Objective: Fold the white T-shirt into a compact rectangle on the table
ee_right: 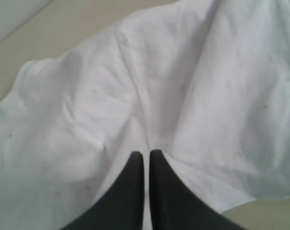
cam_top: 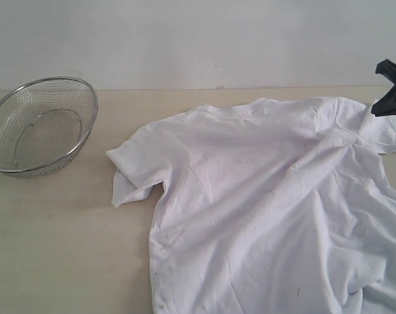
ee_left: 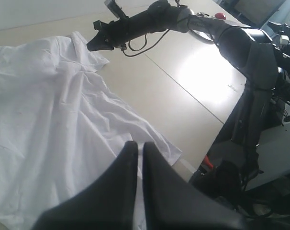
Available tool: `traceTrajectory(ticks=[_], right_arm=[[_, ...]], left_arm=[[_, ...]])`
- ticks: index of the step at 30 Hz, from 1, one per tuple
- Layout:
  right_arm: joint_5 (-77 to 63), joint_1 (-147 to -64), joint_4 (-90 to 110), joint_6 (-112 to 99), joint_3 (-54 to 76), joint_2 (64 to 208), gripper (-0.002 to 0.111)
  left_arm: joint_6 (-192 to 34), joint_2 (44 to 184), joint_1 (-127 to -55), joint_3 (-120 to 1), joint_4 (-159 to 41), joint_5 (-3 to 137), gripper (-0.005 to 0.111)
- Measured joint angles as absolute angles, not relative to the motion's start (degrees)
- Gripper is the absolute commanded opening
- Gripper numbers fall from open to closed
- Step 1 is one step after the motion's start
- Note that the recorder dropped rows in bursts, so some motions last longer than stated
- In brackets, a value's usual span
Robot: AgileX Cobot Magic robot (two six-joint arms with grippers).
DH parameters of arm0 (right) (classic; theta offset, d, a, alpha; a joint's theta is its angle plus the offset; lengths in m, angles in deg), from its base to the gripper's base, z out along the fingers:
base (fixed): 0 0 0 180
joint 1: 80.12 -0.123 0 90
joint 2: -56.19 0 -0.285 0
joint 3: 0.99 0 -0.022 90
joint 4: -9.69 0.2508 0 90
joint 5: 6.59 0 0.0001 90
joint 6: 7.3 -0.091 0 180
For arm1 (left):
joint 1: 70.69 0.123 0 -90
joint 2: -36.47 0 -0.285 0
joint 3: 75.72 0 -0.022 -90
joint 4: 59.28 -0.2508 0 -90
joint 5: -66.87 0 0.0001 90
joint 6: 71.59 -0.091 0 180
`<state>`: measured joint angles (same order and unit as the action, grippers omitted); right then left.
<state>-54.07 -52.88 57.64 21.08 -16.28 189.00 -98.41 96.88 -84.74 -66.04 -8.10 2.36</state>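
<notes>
white T-shirt point(cam_top: 263, 196) spread on table point(cam_top: 61, 242), near mesh bowl point(cam_top: 28, 140). right gripper point(ee_right: 146, 154) pinching shoulder cloth, creases run into tips. we reckon it's set for a fold. that arm stretched long and low. left gripper point(ee_left: 137, 143) pressed together over hem; gripping cloth? no.

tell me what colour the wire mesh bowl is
The bowl is silver, a see-through metal mesh; the exterior view shows it best.

Two grippers are counted: left gripper point(ee_left: 140, 144) and right gripper point(ee_right: 146, 154). Beneath them one white T-shirt point(cam_top: 270, 196) is counted; well apart from them, one wire-mesh bowl point(cam_top: 41, 124). One table point(cam_top: 61, 248) is counted.
</notes>
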Motion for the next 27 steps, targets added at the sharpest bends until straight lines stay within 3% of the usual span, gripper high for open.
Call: traceTrajectory(ticks=[8, 27], right_arm=[[-47.2, -52.9, 56.2, 21.1, -16.3, 191.1, 0.0], [-45.7, -52.9, 42.6, 12.6, -16.4, 195.3, 0.0]], left_arm=[[-98.3, 96.9, -84.7, -66.0, -8.1, 2.4, 0.004], [-98.3, 96.9, -84.7, -66.0, -9.4, 2.4, 0.004]])
